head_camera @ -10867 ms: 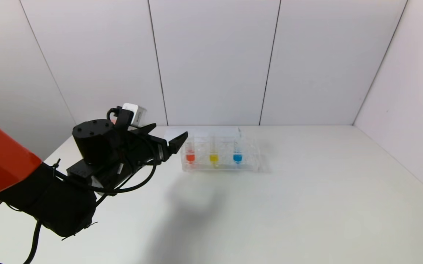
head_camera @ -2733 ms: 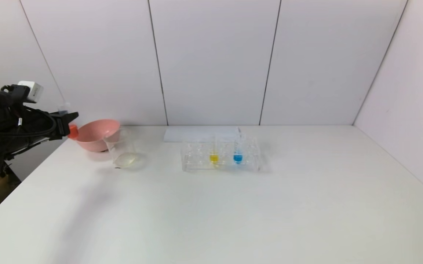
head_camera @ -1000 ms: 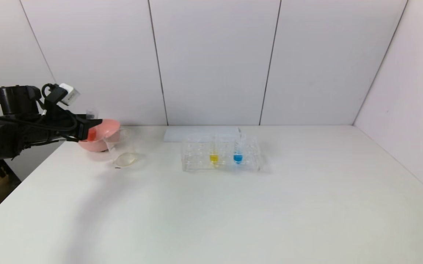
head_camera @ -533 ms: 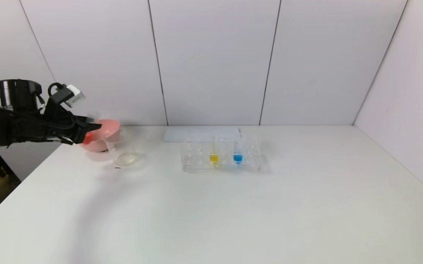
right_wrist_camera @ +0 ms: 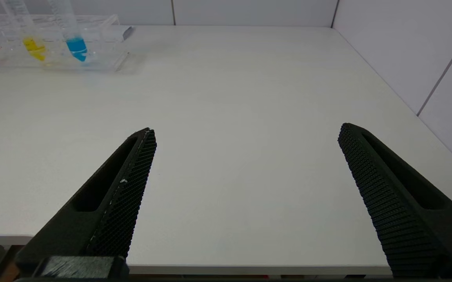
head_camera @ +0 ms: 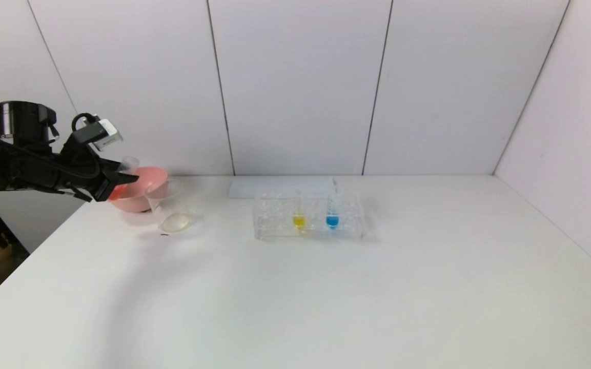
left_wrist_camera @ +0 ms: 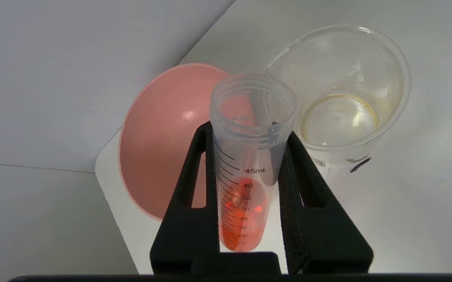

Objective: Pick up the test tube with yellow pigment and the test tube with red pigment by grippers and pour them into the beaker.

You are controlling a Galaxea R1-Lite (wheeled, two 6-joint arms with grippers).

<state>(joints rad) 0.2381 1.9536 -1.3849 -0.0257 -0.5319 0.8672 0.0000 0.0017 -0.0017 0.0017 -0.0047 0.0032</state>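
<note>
Red pigment is sliding toward the mouth of the test tube with red pigment [left_wrist_camera: 245, 184] as the left gripper [left_wrist_camera: 249, 156], clamped tight on it, is tipping further over than half a second ago beside the beaker [head_camera: 168, 207] and pink bowl [head_camera: 136, 197]. Nothing is pouring yet. The test tube with yellow pigment [head_camera: 299, 214] is waiting in the rack [head_camera: 309, 218]; the right gripper [right_wrist_camera: 245, 156] is idling, jaws wide and empty.

Camera setup: one head view, two wrist views

Head view looks forward and down over the whole tabletop [head_camera: 326, 297] to the back wall. Left wrist view sits close behind the left end effector [left_wrist_camera: 249, 137], looking past it into the beaker [left_wrist_camera: 343, 98] and pink bowl [left_wrist_camera: 163, 141]; head view shares both. Right wrist view is low at the tabletop's near edge, looking across to the tube rack [right_wrist_camera: 104, 58], also in the head view
</note>
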